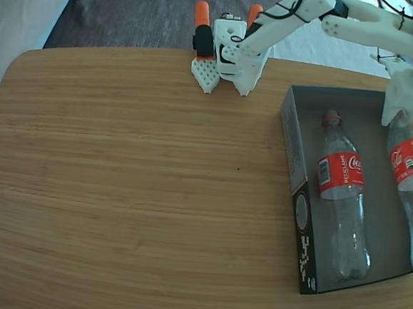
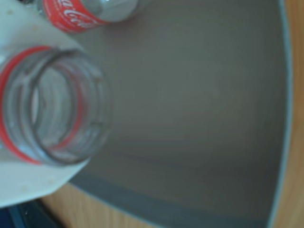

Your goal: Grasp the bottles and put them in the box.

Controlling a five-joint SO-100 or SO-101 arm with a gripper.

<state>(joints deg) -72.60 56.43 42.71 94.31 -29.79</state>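
In the fixed view my gripper (image 1: 401, 116) pinches the neck of the second bottle (image 1: 412, 178), whose body slants away below it along the box's (image 1: 294, 133) right edge. The first bottle (image 1: 340, 197) lies flat inside, to the gripper's left. In the wrist view the held bottle's open mouth (image 2: 50, 107) sits right against a white finger (image 2: 33, 183), over the box's grey floor (image 2: 190, 118). I judge placing is underway; next I lower, then release.

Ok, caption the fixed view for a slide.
Gripper at the neck of one bottle, the other bottle lying in the box.
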